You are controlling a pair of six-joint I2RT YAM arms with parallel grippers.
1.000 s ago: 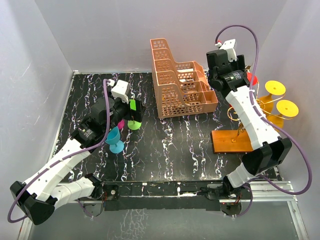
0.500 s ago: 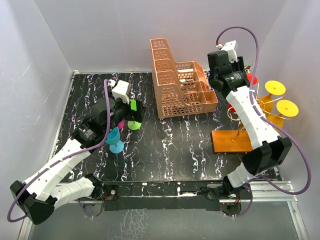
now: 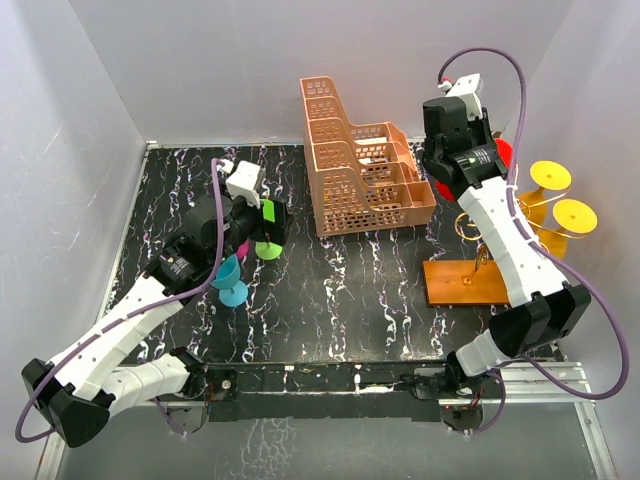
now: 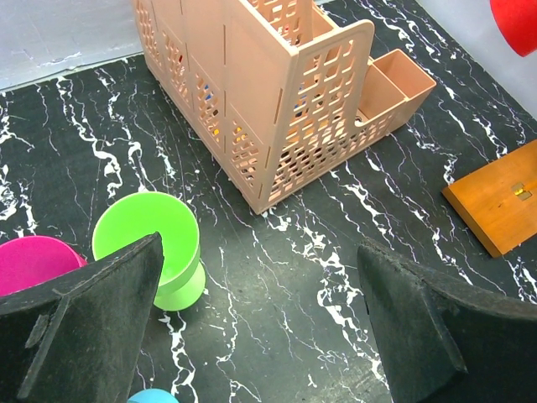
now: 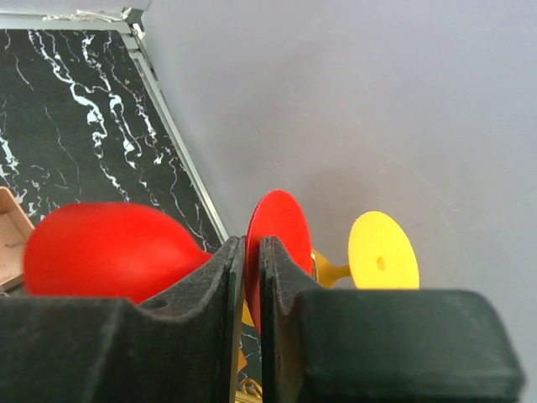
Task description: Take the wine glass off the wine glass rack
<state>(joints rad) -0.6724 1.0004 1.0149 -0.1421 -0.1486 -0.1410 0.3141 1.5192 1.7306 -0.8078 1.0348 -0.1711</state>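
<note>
1. Between the fingers of the right claw (image 5: 251,248) sits the red wine glass (image 5: 109,252), turned on its side. Its bowl is just left of the fingers and its round foot between them.
2. Right claw: fingers pressed almost together, pinching the glass by its foot. The pads hide most of the stem.
3. Below that claw and on its near side stands the wine glass rack (image 3: 463,283). Its orange-brown base board lies flat on the black marbled table (image 3: 330,290), and its gold wire rises towards the claw. The claw's body blocks the top view, so it cannot be told whether the red glass touches a hook arm.
4. Right of the right claw, two yellow glasses (image 3: 550,177) hang sideways on the rack, near the side wall.
5. Left of the right claw is the peach lattice basket (image 3: 360,160), near but apart.
6. Left claw (image 4: 260,311): fingers spread wide, nothing between them, well apart from the rack.
7. Ahead of the left claw's left finger a green cup (image 4: 155,243) stands upright. A magenta cup (image 4: 33,256) is just beside it, and a teal glass (image 3: 232,280) is on the near side.
</note>
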